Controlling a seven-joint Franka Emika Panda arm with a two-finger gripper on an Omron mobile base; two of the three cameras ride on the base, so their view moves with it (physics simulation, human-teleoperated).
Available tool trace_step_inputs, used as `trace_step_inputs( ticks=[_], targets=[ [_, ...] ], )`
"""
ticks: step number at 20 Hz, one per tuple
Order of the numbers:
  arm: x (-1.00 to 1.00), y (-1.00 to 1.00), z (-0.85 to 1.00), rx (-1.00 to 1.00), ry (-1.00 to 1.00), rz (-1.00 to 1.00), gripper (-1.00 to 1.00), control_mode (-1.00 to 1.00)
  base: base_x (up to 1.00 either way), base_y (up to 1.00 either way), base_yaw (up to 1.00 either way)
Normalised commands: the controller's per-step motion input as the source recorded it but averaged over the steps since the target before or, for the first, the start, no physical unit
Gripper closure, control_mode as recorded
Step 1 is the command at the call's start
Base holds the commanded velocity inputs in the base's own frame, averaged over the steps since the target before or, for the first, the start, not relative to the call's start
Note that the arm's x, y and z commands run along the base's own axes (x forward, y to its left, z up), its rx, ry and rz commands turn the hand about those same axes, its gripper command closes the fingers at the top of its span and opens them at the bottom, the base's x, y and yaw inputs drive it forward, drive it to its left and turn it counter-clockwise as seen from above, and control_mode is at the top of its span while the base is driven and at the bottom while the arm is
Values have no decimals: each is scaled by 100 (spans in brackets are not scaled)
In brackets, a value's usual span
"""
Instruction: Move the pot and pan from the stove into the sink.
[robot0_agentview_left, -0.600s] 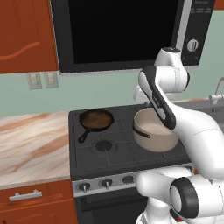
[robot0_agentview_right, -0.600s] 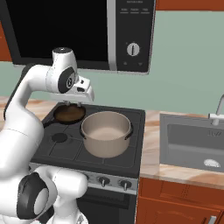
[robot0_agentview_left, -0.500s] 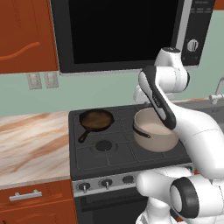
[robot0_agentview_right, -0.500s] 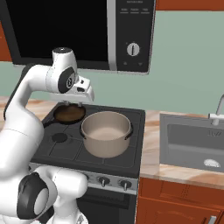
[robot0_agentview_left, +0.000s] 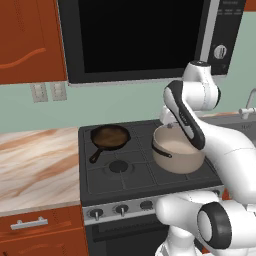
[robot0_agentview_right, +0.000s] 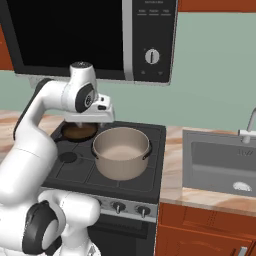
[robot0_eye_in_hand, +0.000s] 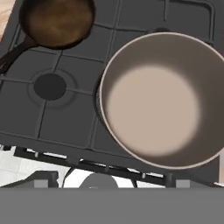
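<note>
hovering above the back of the stove, the arm is sitting not quite where it was a moment ago; the gripper is shifting a little lower and toward the pot between the earlier pictures and this one. the gripper is hanging behind the pot, clear of its rim, jaws standing wide apart and holding nothing. the hand view is looking straight down into the pot, its beige floor bare, with the pan off toward the far left burner, its long handle trailing away from the pot. both vessels are resting on the grates, untouched, and the sink is lying well apart to the right, its basin bare. so the task is not yet advancing: neither piece is lifted. judging from this, the hand is lining up for a descent onto the pot's rim, the nearer target.
</note>
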Motion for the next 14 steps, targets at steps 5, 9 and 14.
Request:
trace_step_inputs(
  ticks=[5, 9, 14],
  targets=[
    [0, -18, -33, -9, 8, 15, -100, -100, 0, 0, 0],
    [0, -18, -46, -4, 13, 15, -100, -100, 0, 0, 0],
    [0, -19, -44, 0, 10, 14, -100, -100, 0, 0, 0]
  ],
)
